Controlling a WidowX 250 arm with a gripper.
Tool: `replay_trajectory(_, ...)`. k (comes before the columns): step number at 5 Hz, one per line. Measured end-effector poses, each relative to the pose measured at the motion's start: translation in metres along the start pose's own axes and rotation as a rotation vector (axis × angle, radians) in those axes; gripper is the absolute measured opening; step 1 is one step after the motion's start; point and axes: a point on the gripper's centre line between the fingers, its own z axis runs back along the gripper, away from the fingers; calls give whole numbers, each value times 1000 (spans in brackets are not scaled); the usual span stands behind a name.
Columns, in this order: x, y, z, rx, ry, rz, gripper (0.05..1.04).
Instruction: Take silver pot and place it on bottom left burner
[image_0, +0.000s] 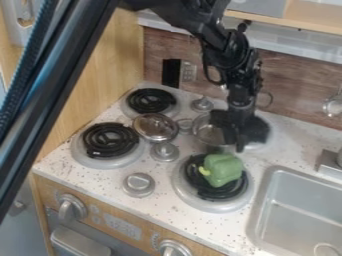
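The black gripper hangs down over the back right of the stove, at the right side of the silver pot. It overlaps the pot's right part, and I cannot tell whether they touch. The pot stands upright, its inside partly in view, at the left part of the back right burner, which the gripper mostly covers. At the front left, the bottom left burner has a black coil with nothing on it.
A shiny round lid or shallow pan lies between the left burners and the pot. A green toy pepper sits on the front right burner. The sink is at the right, the wooden wall at the left.
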Motion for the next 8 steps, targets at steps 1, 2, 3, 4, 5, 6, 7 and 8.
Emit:
replay_trajectory(1, -2, 0, -1, -1, 8, -3, 94)
replay_trajectory(2, -4, -1, -1, -4, 14, -19, 73)
replay_trajectory(3, -3, 0, 16, -23, 2, -43, 66)
replay_trajectory(4, -8, 4, 50, -63, 3, -61, 56)
replay_trajectory(5, -20, 28, 81, -87, 2, -56, 54)
replay_trajectory(6, -43, 65, 92, -62, 62, -33, 54)
replay_trajectory(7, -66, 83, 95, -32, 107, -65, 54)
replay_trajectory(8, -90, 113, 96, -51, 119, -50, 54)
